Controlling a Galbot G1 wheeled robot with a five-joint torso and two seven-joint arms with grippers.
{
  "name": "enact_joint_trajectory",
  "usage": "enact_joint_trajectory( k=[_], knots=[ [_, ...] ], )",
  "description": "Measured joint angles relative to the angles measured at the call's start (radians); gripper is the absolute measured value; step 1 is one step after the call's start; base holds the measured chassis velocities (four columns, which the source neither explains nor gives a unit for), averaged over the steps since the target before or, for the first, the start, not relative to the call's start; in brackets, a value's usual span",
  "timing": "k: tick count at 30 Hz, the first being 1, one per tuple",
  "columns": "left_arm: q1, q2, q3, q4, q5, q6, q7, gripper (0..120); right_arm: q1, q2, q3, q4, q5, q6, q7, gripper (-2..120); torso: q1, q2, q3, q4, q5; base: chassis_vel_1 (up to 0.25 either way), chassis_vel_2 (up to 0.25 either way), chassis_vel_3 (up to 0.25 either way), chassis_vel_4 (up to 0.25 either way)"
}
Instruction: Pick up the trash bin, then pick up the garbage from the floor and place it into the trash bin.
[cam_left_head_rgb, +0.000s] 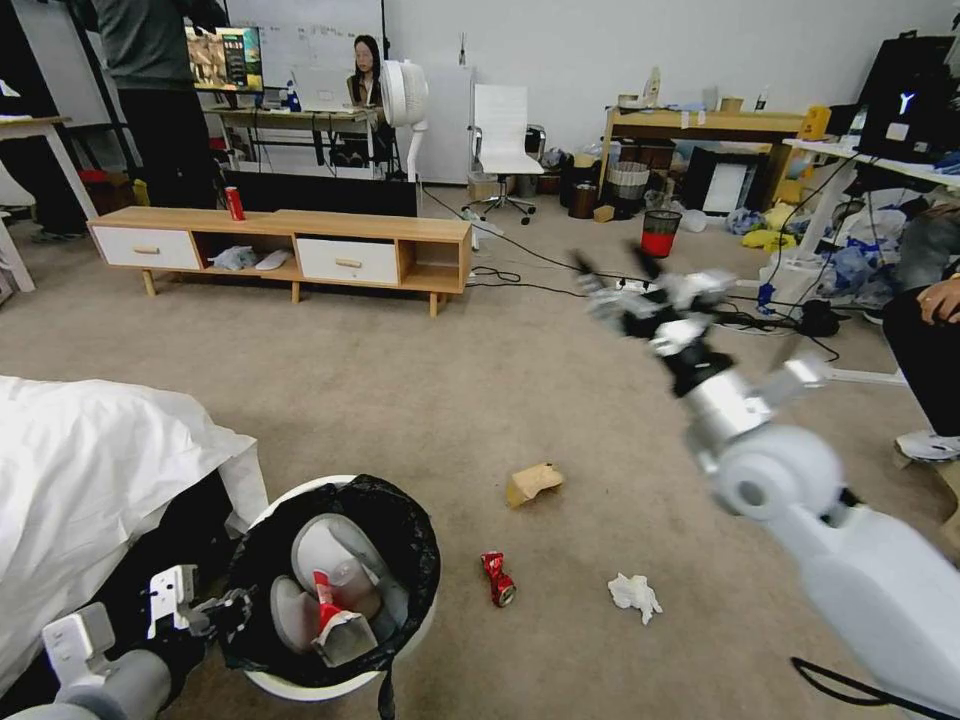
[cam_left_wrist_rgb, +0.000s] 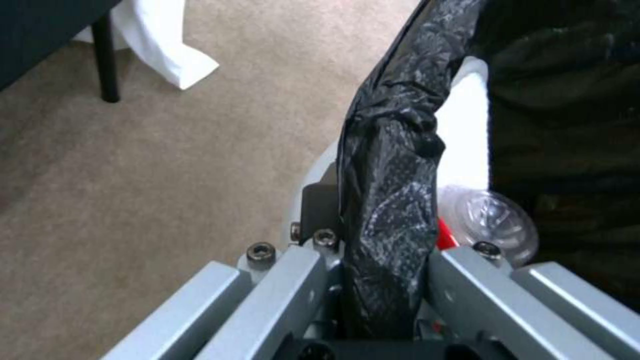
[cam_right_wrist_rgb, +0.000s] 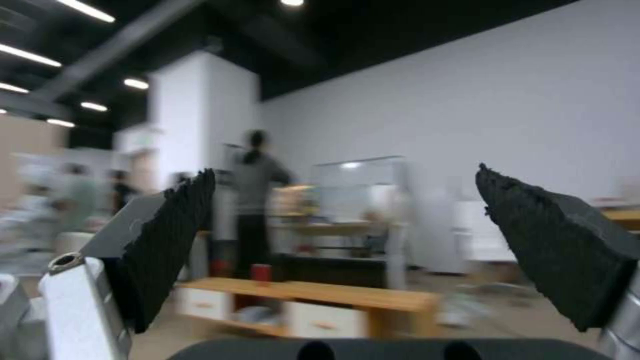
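The left claw (cam_left_head_rgb: 232, 610) is pinching the bag-covered rim of the round white plastic bin lined with black plastic (cam_left_head_rgb: 300, 688); the right claw (cam_left_head_rgb: 612, 268) is hanging wide open and empty, raised over the carpet where a crushed red can (cam_left_head_rgb: 497, 578), crumpled brown paper bag (cam_left_head_rgb: 532, 483) and white tissue (cam_left_head_rgb: 635, 594) are lying.

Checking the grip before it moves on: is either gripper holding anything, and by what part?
The left gripper holds the bin by its bag-covered rim. The right gripper is open, empty.

Left gripper (cam_left_wrist_rgb: 383, 280): fingertips hidden under black bag (cam_left_wrist_rgb: 390, 200) | trash bin (cam_left_head_rgb: 300, 688): near rim cut off | far room blurred
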Motion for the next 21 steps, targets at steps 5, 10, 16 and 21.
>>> enact_joint_trajectory(
  k=[5, 10, 16, 21],
  knots=[
    [0.010, -0.009, -0.013, 0.000, 0.017, 0.000, 0.004, 1, -0.160, 0.016, 0.166, -0.014, -0.123, 0.043, 0.018, 99, 0.000, 0.000, 0.000, -0.0009, 0.0003, 0.000, 0.000, 0.000, 0.000],
    [0.017, -0.021, -0.020, -0.003, 0.034, 0.000, 0.008, 1, -0.317, 0.054, 0.323, -0.019, -0.270, 0.093, 0.013, 99, 0.000, 0.000, 0.000, 0.0002, 0.0002, 0.000, 0.000, 0.000, 0.000],
    [0.024, -0.042, -0.020, -0.010, 0.048, 0.000, 0.013, 1, -0.534, 0.115, 0.506, 0.016, -0.363, 0.146, -0.009, 100, 0.000, 0.000, 0.000, -0.0005, -0.0004, 0.000, 0.000, 0.000, 0.000],
    [0.027, -0.051, -0.018, -0.010, 0.054, 0.000, 0.018, 1, -0.587, 0.153, 0.551, 0.013, -0.409, 0.165, -0.014, 100, 0.000, 0.000, 0.000, -0.0003, -0.0004, 0.000, 0.000, 0.000, 0.000]
  ],
)
